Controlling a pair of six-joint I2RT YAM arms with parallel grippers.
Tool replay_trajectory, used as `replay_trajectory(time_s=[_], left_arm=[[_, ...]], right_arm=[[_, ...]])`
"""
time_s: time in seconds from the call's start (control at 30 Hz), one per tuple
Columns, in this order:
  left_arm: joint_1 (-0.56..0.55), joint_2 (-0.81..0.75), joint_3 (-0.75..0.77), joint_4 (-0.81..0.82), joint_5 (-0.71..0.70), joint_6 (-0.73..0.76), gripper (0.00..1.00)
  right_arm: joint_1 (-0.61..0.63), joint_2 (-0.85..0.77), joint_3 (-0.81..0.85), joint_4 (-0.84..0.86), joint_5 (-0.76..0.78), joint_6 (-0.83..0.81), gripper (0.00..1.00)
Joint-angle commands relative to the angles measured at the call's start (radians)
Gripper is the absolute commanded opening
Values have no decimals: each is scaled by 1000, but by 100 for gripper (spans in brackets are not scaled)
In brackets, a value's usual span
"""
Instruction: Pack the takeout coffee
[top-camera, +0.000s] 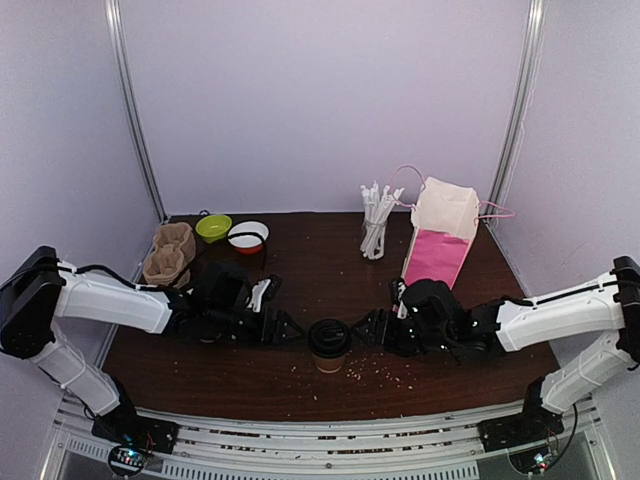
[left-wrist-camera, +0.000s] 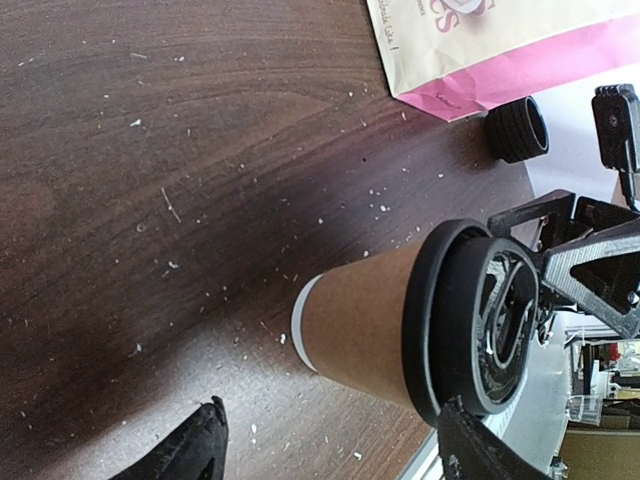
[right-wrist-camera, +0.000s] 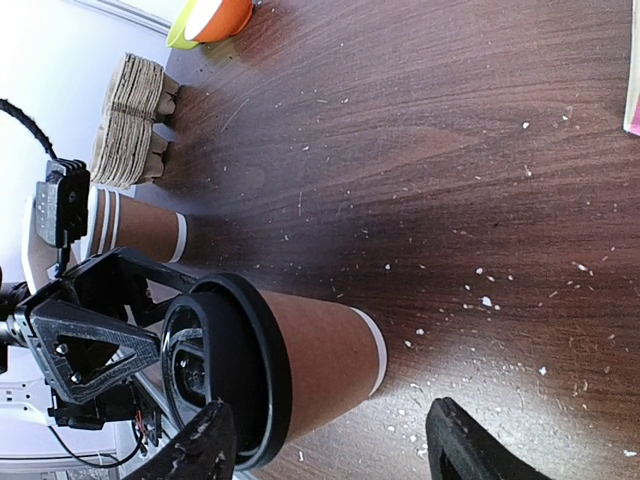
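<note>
- Where the top view looks down on the dark wooden table (top-camera: 300, 385), the small brown paper cup with a round black plastic lid (top-camera: 329, 345) stands upright near the front edge, between the two arms.
- The same view places the left gripper (top-camera: 288, 328) just left of the cup and the right gripper (top-camera: 372, 328) just right of it. The jaw gap is not resolved there.
- The left wrist view shows the left gripper (left-wrist-camera: 330, 425) with its fingers apart and the cup (left-wrist-camera: 365, 325) just beyond them. One finger is well clear of the paper wall, the other just beside the lid.
- The right wrist view shows the right gripper (right-wrist-camera: 330, 425) likewise open beside the cup (right-wrist-camera: 300, 360), gripping nothing.
- Only the left wrist view shows the squat black ribbed cylinder (left-wrist-camera: 518, 128) near the pink-and-white paper bag (left-wrist-camera: 480, 50).
- Only the right wrist view shows the lidless brown cups with white bands (right-wrist-camera: 140, 228), standing upright near the stacked brown pulp carriers (right-wrist-camera: 130, 120).
- Only the top view shows the clear glass of white stirrers (top-camera: 375, 225).
- Count: one capped cup, one bag, one carrier stack, one glass, and two bowls, namely the green bowl (top-camera: 213, 227) and the white-and-red bowl (top-camera: 248, 236).
</note>
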Motion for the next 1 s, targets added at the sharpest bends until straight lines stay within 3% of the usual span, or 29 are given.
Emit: replay_trajectory(time_s=[0.0, 0.33, 0.73, 0.97], left_arm=[[-4, -43, 12, -19, -10, 15, 76], [-36, -41, -3, 17, 33, -8, 76], [-46, 6, 1, 35, 45, -6, 74], [-46, 39, -17, 58, 38, -17, 59]], right_arm=[[6, -47, -36, 1, -5, 8, 68], [28, 6, -41, 52, -110, 11, 65], [39, 67, -21, 80, -129, 22, 65], [40, 84, -23, 69, -124, 41, 63]])
